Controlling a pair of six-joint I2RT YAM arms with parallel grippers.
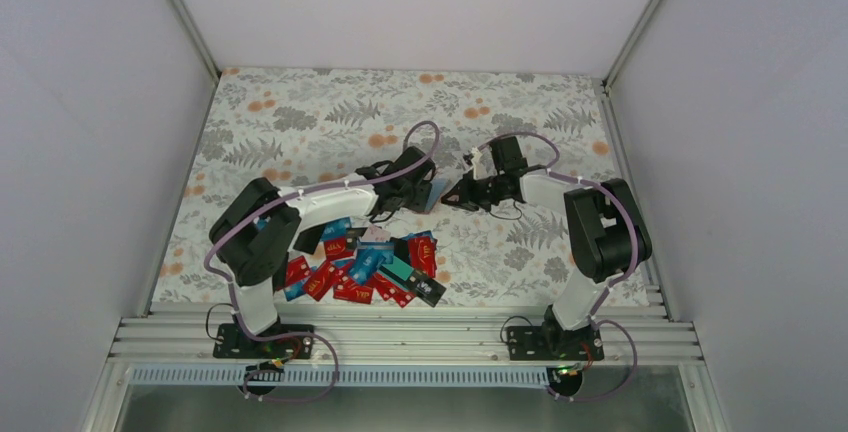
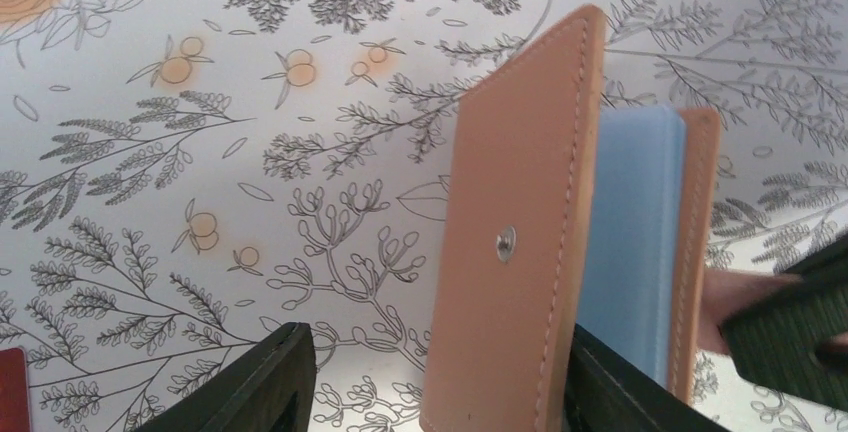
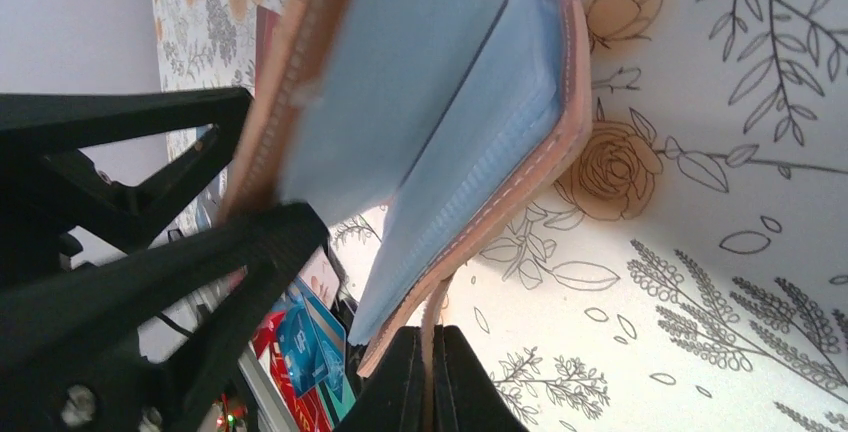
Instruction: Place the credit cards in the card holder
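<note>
Mid-table, both your arms met over the floral-print table (image 1: 300, 122). The card holder (image 2: 510, 252) was held up between the two grippers. It stood on edge and was splayed open, tan outside with pale blue lining showing. A silver snap stud (image 2: 506, 243) sat on the outer flap.

Your right gripper (image 3: 432, 357) was pinched fully closed on the edge of one tan flap. From its wrist view, the leather ran straight down between the closed fingers. That was the one firm hold you had on the holder.

Your left gripper (image 1: 420, 190) stood roughly half open, astride the other flap. In its wrist view the fingers (image 2: 262, 384) sat either side of the leather. The one on the view's right was up against the flap, and bare cloth showed between the flap and the other. It was not clamped on the flap.

The credit cards (image 1: 365, 267) lay in a loose overlapping heap near the front edge of the table, under your left arm. They were mostly red, with a few blue, teal and black. The heap was just in front of the holder. You could not have told from these views whether any card sat in the pockets.
</note>
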